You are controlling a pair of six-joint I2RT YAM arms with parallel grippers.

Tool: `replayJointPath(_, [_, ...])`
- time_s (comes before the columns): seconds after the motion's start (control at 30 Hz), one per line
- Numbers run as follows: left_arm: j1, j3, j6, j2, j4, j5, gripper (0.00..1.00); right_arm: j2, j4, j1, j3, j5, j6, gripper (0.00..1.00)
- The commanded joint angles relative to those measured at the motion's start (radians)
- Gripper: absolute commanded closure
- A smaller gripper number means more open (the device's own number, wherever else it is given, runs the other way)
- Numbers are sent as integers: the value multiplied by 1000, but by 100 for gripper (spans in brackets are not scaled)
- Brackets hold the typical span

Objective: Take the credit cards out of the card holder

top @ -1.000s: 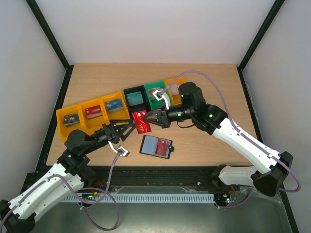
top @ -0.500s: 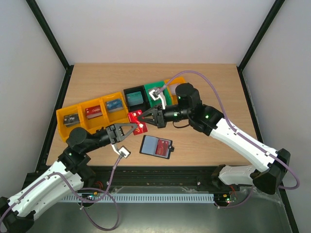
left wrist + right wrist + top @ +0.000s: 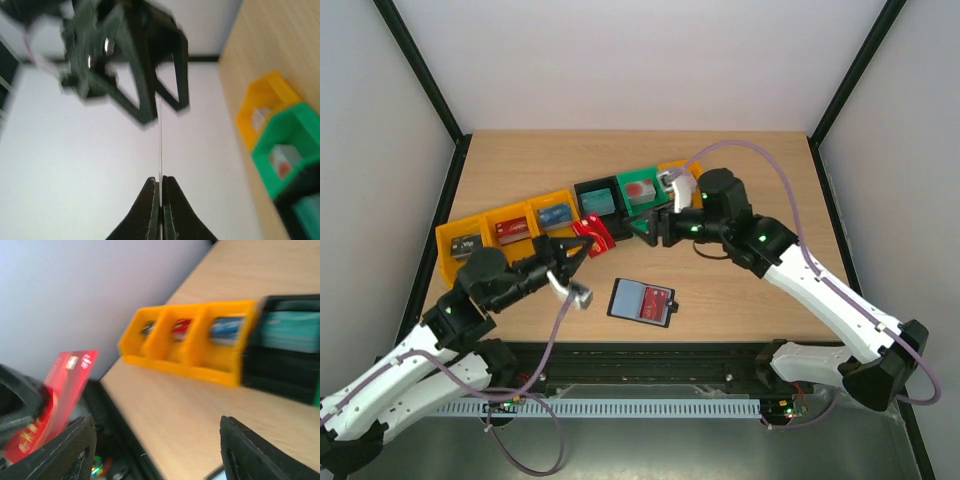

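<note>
Top view: bright, even, diffuse light; soft shadows on table (image 3: 520, 170); sharp.
Left wrist view: motion blur upper left; green bin (image 3: 292, 127) defocused.
Right wrist view: blurred throughout; red card (image 3: 55, 400) smeared.

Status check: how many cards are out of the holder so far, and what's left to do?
Done: one red card is out of the card holder.
In hand: the left jaws are shut on that card, holding it off the table; the right jaws stand open beside it, empty.
Left: the card holder lies open on the table with at least a second red card in its pocket.
</note>
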Motion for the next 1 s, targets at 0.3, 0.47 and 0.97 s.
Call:
replayJointPath(0.3, [551, 582, -654, 676, -906, -406, 98, -172, -102, -162, -89, 297, -49, 15])
replayJointPath(0.47, [723, 634, -682, 866, -793, -420, 98, -186, -137, -165, -102, 327, -81, 13])
replayJointPath(0.97, [826, 576, -645, 973, -651, -289, 98, -161, -133, -167, -86, 350, -122, 1])
